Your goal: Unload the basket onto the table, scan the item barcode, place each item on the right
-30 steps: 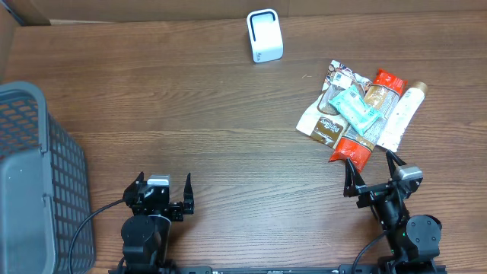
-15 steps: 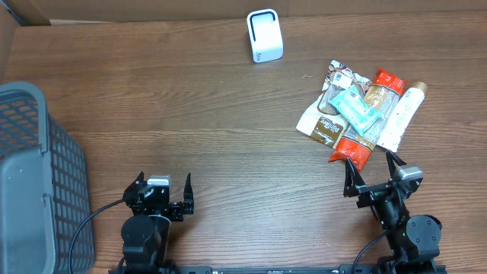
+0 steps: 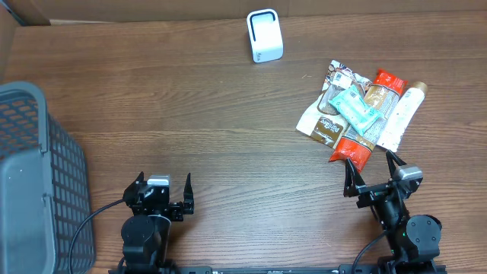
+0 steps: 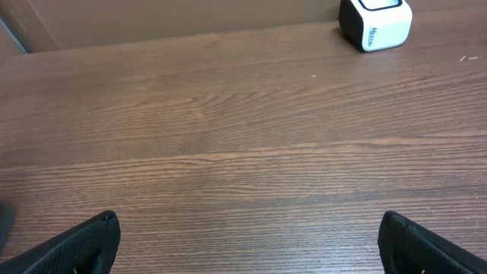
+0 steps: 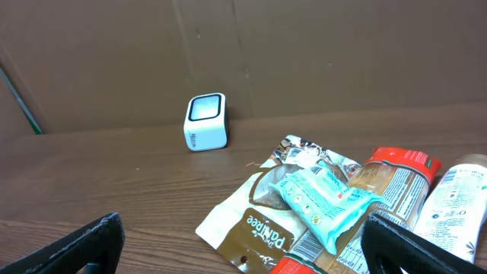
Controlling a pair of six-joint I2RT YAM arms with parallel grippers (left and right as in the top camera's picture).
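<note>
**One scanner, one heap of packs, both grippers spread**

There is one white scanner (image 3: 265, 36), one grey mesh basket (image 3: 34, 175), two grippers, and one heap of snack packs. The heap holds a teal packet (image 3: 355, 108) on top, a brown-and-white pouch (image 3: 323, 128), a patterned packet (image 3: 335, 77), and a white tube (image 3: 403, 110) with a tan cap. It also holds a long brown pack with red ends (image 3: 378, 95). Whether that is one pack or two I cannot tell, since the teal packet crosses its middle.

The heap lies to the right of the scanner and nearer the robot, with its packs overlapping and fanned out. No barcode is readable in any view. The scanner is a small rounded block with a dark-rimmed window on its upper face.

The left gripper (image 3: 163, 183) hangs over bare wood, well nearer the robot than the scanner, with its jaws spread wide and nothing between them. The right gripper (image 3: 370, 171) is spread just as wide and also holds nothing. It sits just short of the red end closest to the robot.

The scanner stands near the table's (image 3: 190, 114) far edge, where a cardboard wall (image 5: 319, 53) rises. The basket sits at the left edge, well apart from the scanner. Open wood runs between the scanner, the heap and the left gripper.
</note>
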